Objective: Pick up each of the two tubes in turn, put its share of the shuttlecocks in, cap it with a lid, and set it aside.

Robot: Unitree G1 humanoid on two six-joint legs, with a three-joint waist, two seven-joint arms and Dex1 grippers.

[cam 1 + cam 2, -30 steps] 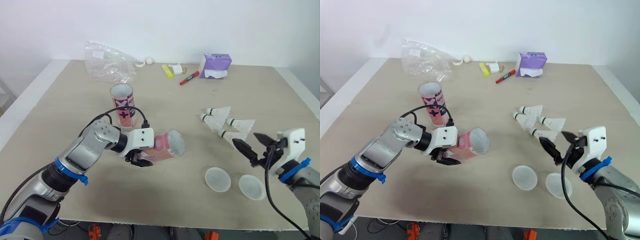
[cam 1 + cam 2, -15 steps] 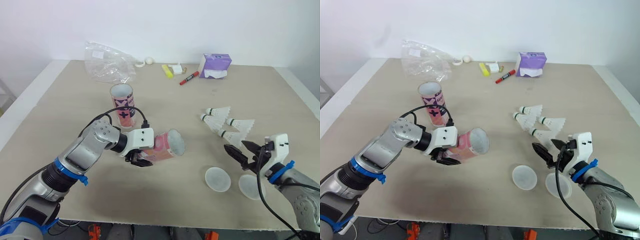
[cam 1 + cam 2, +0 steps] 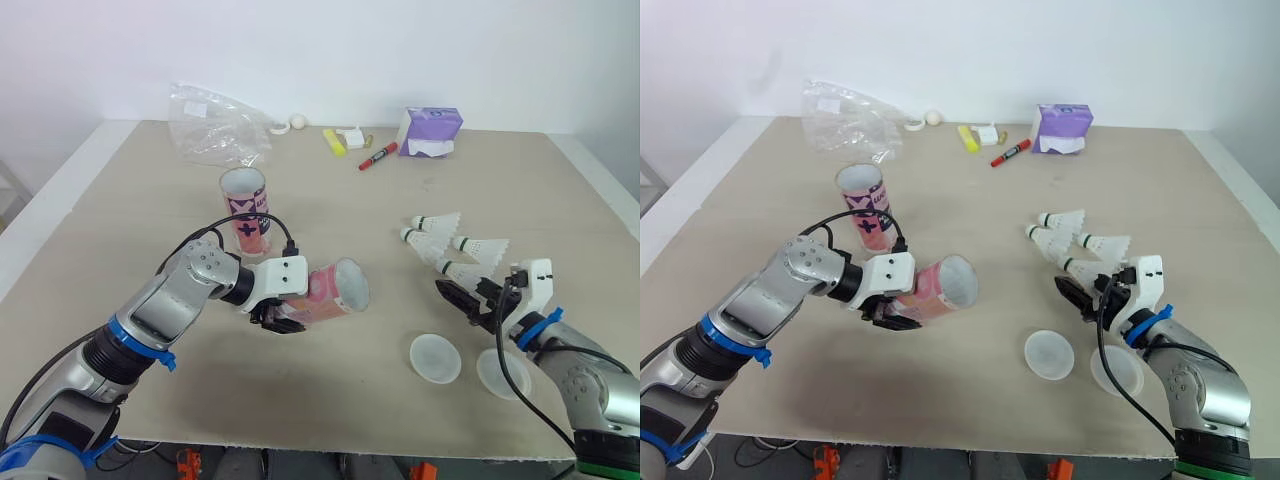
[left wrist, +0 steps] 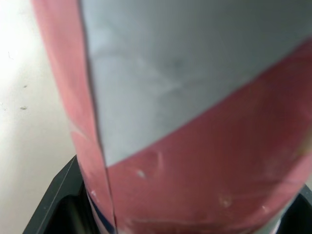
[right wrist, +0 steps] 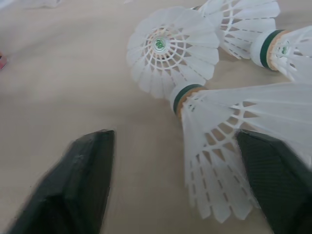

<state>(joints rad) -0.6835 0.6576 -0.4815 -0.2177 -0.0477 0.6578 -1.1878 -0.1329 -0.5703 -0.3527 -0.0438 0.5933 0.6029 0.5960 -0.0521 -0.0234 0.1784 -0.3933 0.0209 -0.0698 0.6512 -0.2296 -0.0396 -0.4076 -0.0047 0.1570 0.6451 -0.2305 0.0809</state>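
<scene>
My left gripper [image 3: 274, 314] is shut on a pink tube [image 3: 326, 290], held tilted on its side just above the table with its open mouth facing right; the tube [image 4: 195, 122] looms close in the left wrist view. A second pink tube [image 3: 245, 208] stands upright behind it. Several white shuttlecocks [image 3: 455, 244] lie at the right. My right gripper [image 3: 468, 298] is open and low at the nearest shuttlecock [image 5: 219, 141], which lies between its fingers [image 5: 78, 180]. Two round translucent lids [image 3: 436, 358] [image 3: 503, 373] lie flat near the front edge.
At the back of the table [image 3: 150, 210] sit a crumpled clear plastic bag [image 3: 215, 125], a small white ball [image 3: 298, 121], a yellow highlighter [image 3: 334, 141], a red marker [image 3: 378, 156] and a purple tissue pack [image 3: 430, 131].
My right gripper has moved left and forward, down to the nearest shuttlecock. The left arm and its tube have stayed put.
</scene>
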